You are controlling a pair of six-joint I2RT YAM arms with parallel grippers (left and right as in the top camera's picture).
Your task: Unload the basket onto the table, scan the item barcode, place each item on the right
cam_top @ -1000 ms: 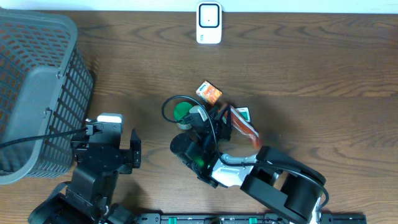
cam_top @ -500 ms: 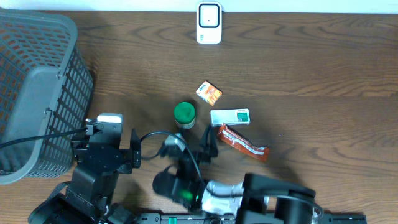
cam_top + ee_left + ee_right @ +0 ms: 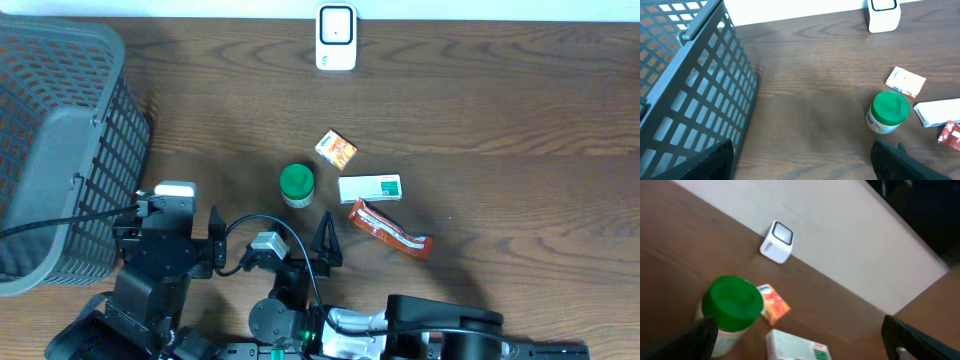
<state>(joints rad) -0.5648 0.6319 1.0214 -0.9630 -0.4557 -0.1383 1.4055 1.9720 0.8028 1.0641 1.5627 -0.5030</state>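
The white barcode scanner (image 3: 336, 38) stands at the table's far edge, also in the right wrist view (image 3: 778, 241). Near the middle lie a green-lidded jar (image 3: 296, 184), an orange packet (image 3: 336, 149), a white box (image 3: 370, 187) and a red wrapper (image 3: 390, 228). My right gripper (image 3: 290, 250) hangs open near the front edge, short of the jar (image 3: 732, 305) and box (image 3: 797, 347), holding nothing. My left gripper (image 3: 172, 215) stands open beside the basket, empty, with the jar (image 3: 888, 111) ahead to its right.
A large grey mesh basket (image 3: 60, 150) fills the left side of the table, close against my left gripper's left finger (image 3: 710, 160). Cables loop near the front edge between the two arms. Bare wood lies between the items and the scanner.
My right gripper has opened and pulled back from over the items toward the front edge. The red wrapper now lies flat on the table. The left arm has not moved.
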